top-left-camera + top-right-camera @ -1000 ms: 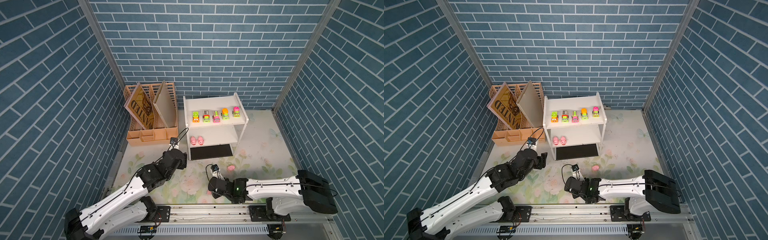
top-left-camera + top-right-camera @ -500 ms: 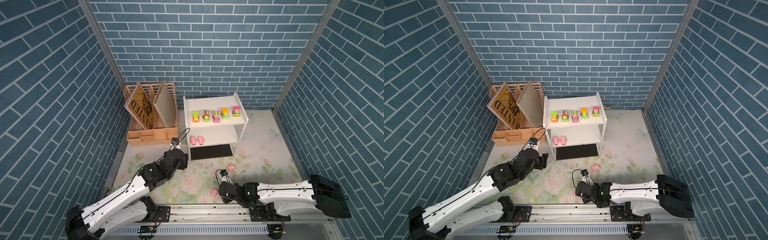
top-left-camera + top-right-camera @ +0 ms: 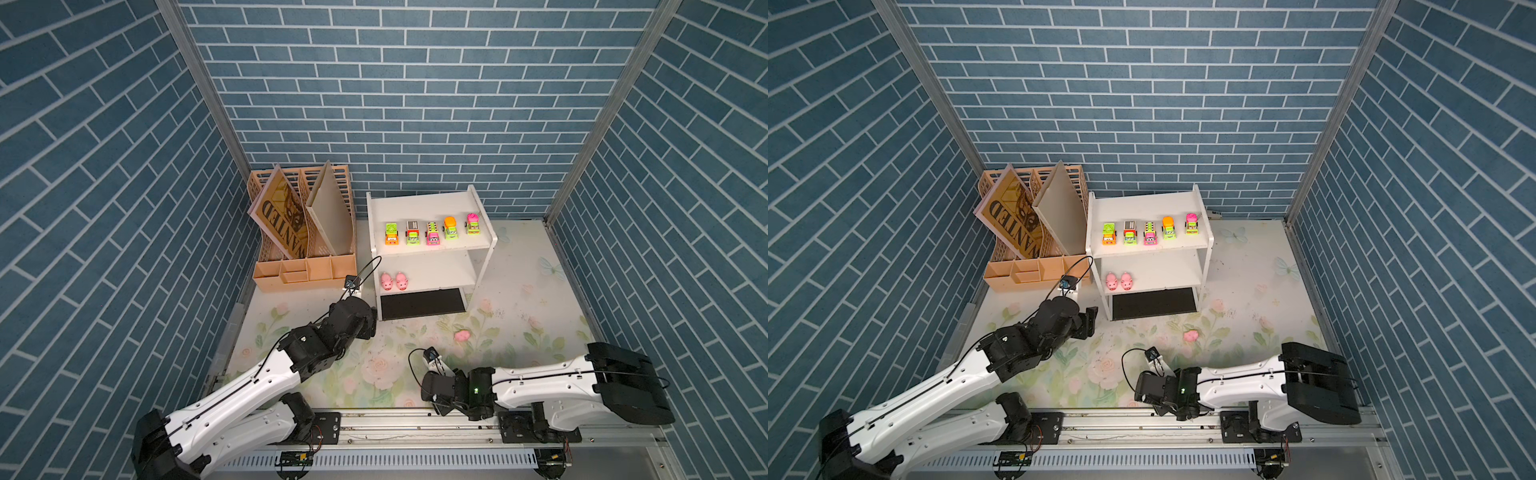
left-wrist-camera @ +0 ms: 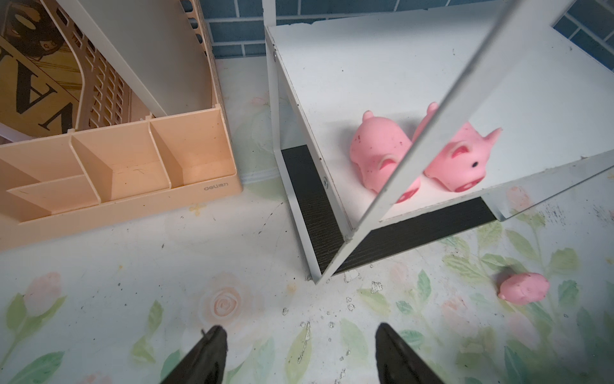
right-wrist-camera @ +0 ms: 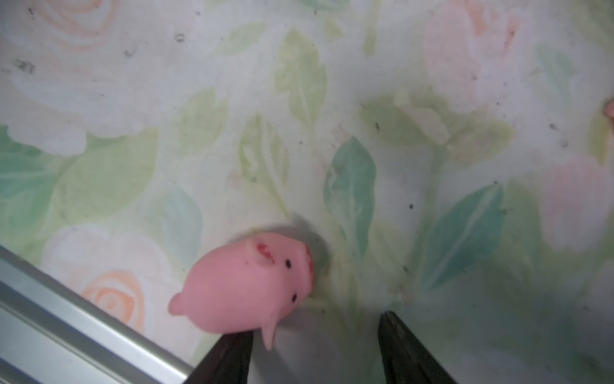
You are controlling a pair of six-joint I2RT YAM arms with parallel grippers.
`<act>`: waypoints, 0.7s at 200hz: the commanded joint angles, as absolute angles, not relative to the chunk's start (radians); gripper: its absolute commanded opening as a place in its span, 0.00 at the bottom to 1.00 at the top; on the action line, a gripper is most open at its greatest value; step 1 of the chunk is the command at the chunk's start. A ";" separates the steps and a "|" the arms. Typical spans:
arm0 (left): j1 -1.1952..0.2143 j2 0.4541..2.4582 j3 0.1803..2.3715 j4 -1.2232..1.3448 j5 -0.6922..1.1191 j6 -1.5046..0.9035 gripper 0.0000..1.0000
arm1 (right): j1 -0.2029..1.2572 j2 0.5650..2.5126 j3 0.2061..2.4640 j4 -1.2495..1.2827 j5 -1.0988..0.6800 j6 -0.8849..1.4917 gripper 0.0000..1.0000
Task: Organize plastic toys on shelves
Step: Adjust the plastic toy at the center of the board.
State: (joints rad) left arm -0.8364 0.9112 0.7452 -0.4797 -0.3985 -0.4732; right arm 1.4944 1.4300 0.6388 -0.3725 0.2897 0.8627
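On the flowered bench, white shelves hold five neon trucks in a row on top and two pink pigs side by side below — sorted by kind, it seems. The left claw hangs open and empty near the shelves. The right claw, jaws apart, grips nothing — a round loose pig lies just beside one finger, by the front rail.

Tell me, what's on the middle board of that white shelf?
Two pink pigs stand side by side at its end nearest the peach organizer. The top board hides its rear in both top views.
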 commanded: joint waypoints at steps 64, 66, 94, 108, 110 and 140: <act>-0.842 0.908 0.735 -0.475 -0.393 -0.456 0.73 | 1.368 1.628 0.718 -0.254 0.307 0.747 0.63; -0.842 0.908 0.735 -0.475 -0.394 -0.454 0.73 | 1.366 1.631 0.720 -0.251 0.306 0.746 0.63; -0.844 0.907 0.735 -0.477 -0.391 -0.455 0.73 | 1.356 1.651 0.731 -0.236 0.288 0.744 0.53; -0.844 0.908 0.733 -0.474 -0.390 -0.455 0.73 | 1.355 1.644 0.725 -0.223 0.264 0.744 0.53; -0.844 0.908 0.733 -0.473 -0.390 -0.454 0.73 | 1.356 1.642 0.726 -0.222 0.262 0.745 0.53; -0.845 0.922 0.735 -0.471 -0.382 -0.452 0.73 | 1.393 1.624 0.740 -0.260 0.245 0.802 0.56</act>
State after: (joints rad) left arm -0.8410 0.9112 0.7452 -0.4789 -0.3912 -0.4629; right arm 1.3628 1.6062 0.7528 -0.1864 0.3168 0.7582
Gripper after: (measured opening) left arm 0.733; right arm 0.557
